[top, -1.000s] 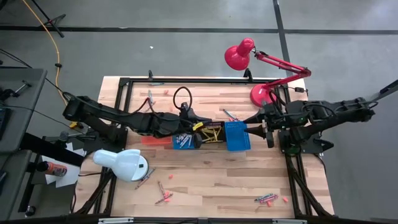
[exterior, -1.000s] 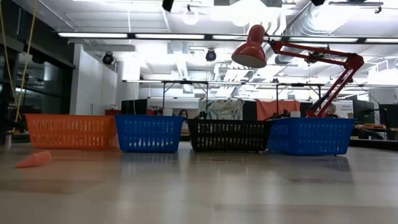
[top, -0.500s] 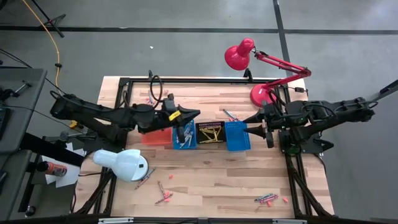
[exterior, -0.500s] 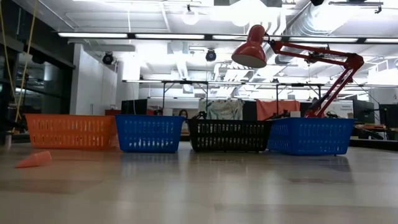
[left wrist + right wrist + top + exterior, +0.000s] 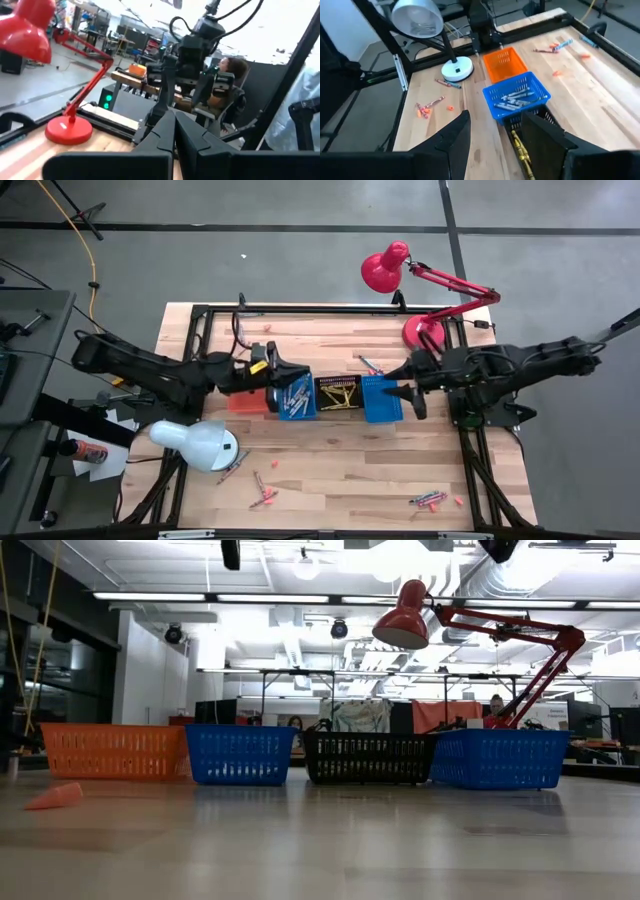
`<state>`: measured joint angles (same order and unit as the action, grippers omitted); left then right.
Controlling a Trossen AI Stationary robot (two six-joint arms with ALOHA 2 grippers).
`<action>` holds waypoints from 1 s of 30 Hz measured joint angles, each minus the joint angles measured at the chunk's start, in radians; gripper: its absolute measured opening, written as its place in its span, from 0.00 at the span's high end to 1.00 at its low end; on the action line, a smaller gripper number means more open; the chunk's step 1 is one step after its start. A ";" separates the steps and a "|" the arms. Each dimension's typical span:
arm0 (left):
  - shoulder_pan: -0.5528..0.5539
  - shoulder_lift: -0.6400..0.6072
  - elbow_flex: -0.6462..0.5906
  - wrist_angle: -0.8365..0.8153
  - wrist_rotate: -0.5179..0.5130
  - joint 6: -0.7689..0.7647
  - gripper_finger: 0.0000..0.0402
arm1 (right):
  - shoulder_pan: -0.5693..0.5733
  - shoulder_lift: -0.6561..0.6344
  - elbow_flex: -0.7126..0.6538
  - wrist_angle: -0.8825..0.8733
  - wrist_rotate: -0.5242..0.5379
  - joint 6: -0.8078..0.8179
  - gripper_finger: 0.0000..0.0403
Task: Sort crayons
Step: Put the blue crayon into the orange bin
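Observation:
Four mesh baskets stand in a row at mid-table: orange (image 5: 248, 401), blue (image 5: 296, 396) holding blue and grey crayons (image 5: 516, 96), black (image 5: 339, 393) holding yellow crayons (image 5: 340, 392), and a second blue one (image 5: 382, 399). Loose crayons lie near the front edge (image 5: 264, 493) (image 5: 429, 500) and at the back (image 5: 368, 363). My left gripper (image 5: 289, 372) hovers shut and empty above the orange and blue baskets, pointing about level (image 5: 174, 126). My right gripper (image 5: 398, 385) hangs open and empty over the right blue basket (image 5: 502, 129).
A white lamp (image 5: 196, 444) stands at the front left, and a red lamp (image 5: 420, 330) with its arm reaching over the table stands at the back right. A small orange piece (image 5: 56, 796) lies near the front. Bare wood lies in front of the baskets.
My left gripper, shut throughout, has drawn back from over the black basket toward the table's left edge, and now hovers over the orange and left blue baskets. It has tipped up to about level. My right gripper has sunk slightly.

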<state>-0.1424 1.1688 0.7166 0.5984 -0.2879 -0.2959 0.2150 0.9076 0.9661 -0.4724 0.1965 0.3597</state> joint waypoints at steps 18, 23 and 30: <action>0.079 -0.039 0.000 -0.075 0.111 0.171 0.98 | -0.002 0.159 0.000 0.047 0.031 0.242 0.58; 0.080 -0.039 0.000 -0.085 0.038 0.148 0.95 | 0.022 0.164 0.000 -0.028 -0.215 0.428 0.58; 0.079 -0.039 0.000 -0.086 -0.035 0.164 0.89 | 0.326 0.280 0.001 -0.177 -0.363 0.652 0.58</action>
<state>-0.0631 1.1301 0.7170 0.5125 -0.3231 -0.1321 0.5407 1.1876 0.9668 -0.6492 -0.1670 1.0113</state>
